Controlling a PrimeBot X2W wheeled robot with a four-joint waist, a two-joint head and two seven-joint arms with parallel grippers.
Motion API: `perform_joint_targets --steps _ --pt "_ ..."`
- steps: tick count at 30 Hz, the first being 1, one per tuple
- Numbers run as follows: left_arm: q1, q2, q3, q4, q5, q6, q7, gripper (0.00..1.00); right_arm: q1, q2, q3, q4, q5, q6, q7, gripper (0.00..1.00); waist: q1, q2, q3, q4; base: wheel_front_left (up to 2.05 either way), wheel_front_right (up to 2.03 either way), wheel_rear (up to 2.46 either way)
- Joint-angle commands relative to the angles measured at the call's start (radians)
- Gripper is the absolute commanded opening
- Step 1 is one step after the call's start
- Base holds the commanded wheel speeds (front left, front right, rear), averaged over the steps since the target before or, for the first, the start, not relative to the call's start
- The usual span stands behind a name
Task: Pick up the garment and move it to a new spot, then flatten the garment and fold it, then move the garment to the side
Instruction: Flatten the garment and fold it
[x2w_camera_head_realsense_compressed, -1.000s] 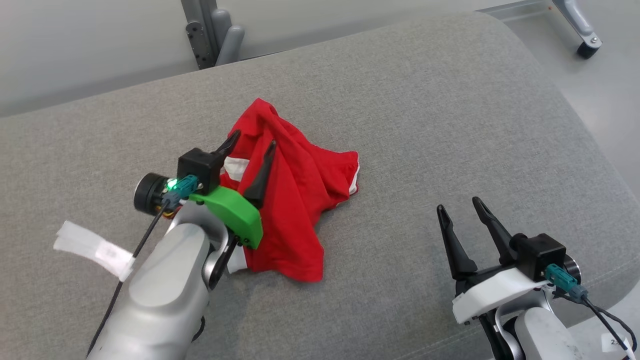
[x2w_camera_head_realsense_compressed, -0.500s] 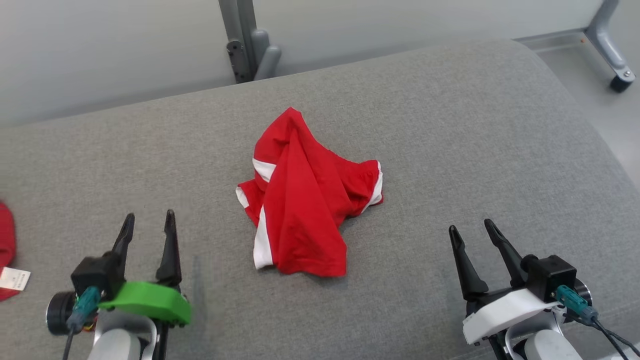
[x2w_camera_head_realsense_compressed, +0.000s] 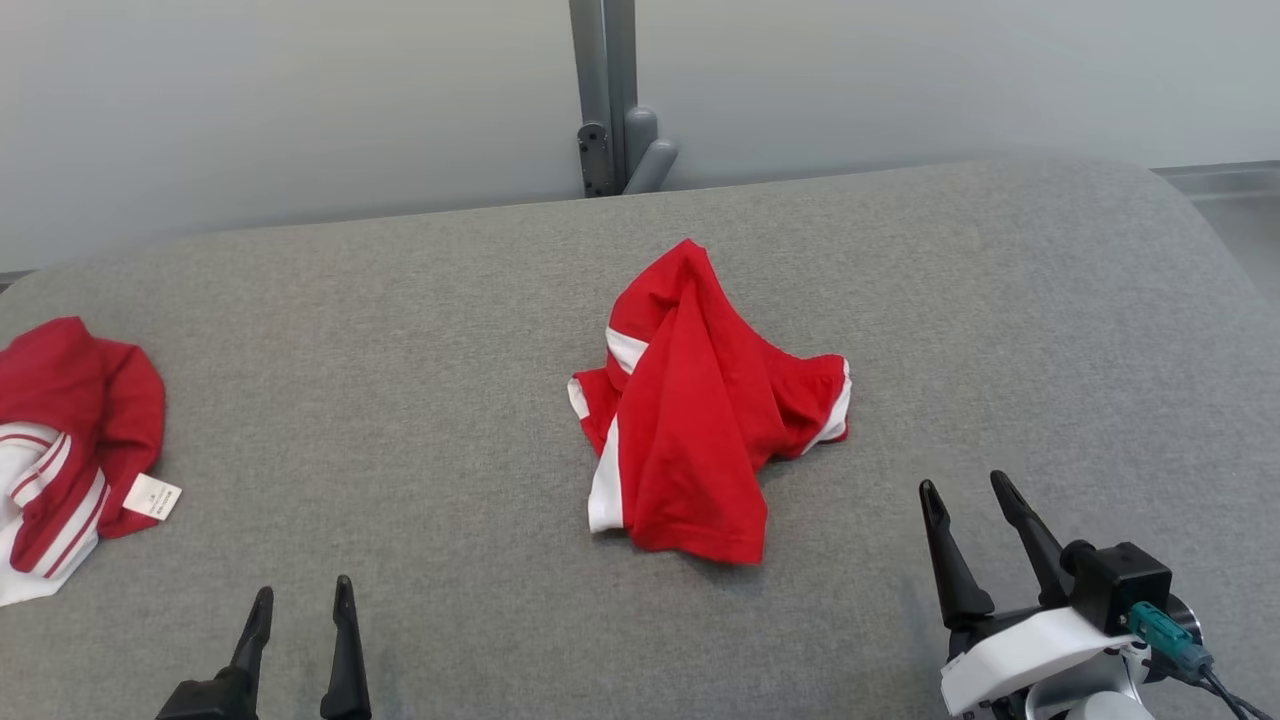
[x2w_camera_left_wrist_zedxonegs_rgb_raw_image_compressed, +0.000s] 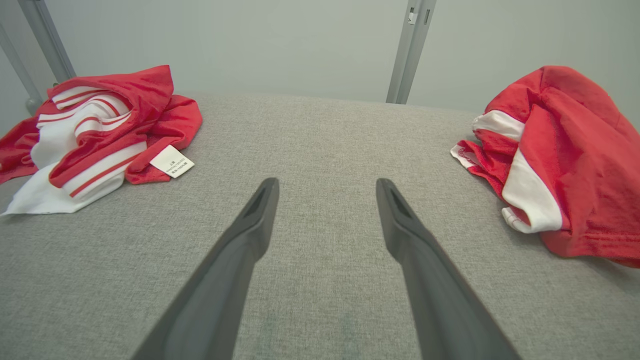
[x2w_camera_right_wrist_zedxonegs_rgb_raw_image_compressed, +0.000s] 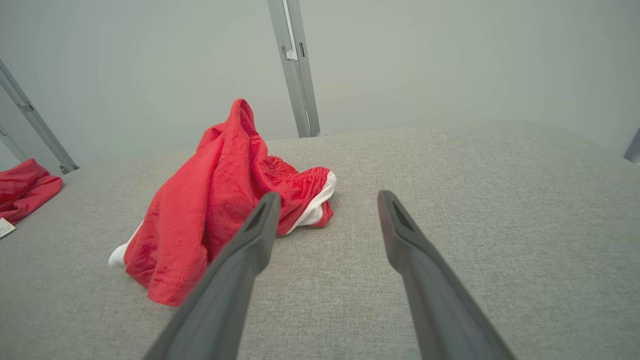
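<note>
A crumpled red garment with white trim lies heaped in the middle of the grey cushion. It shows at the right of the left wrist view as the garment and left of centre in the right wrist view as the garment. My left gripper stands open near the front edge, well to the garment's left, nothing between its fingers. My right gripper is open at the lower right, apart from the cloth, its fingers empty.
A second red and white striped garment with a white tag lies at the cushion's far left edge, also seen as the striped garment. A grey metal post stands behind the cushion against a pale wall. The cushion rounds off at the right.
My left gripper has drawn back to the lower left. The head camera has turned, bringing the striped garment into view. The right gripper stays open.
</note>
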Motion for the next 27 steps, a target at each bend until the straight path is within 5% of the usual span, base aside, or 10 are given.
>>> perform_joint_targets --steps 1,12,27 --pt "-0.006 -0.006 -0.006 0.001 0.010 -0.011 0.001 1.00 0.001 -0.006 -0.003 -0.003 0.003 -0.001 -0.003 1.00 0.0001 0.0097 0.007 0.039 0.00 0.00 0.00" --pt "-0.098 -0.012 -0.091 0.010 -0.023 -0.028 0.001 1.00 -0.268 -0.082 0.079 0.071 0.040 -0.001 -0.003 1.00 0.0001 0.0097 0.119 0.186 0.00 0.00 0.00" --pt "-0.167 -0.012 -0.249 0.054 -0.072 -0.007 0.001 1.00 -0.717 -0.165 0.224 0.508 0.101 -0.001 0.134 1.00 0.0001 0.0097 0.249 0.354 0.00 0.00 0.00"
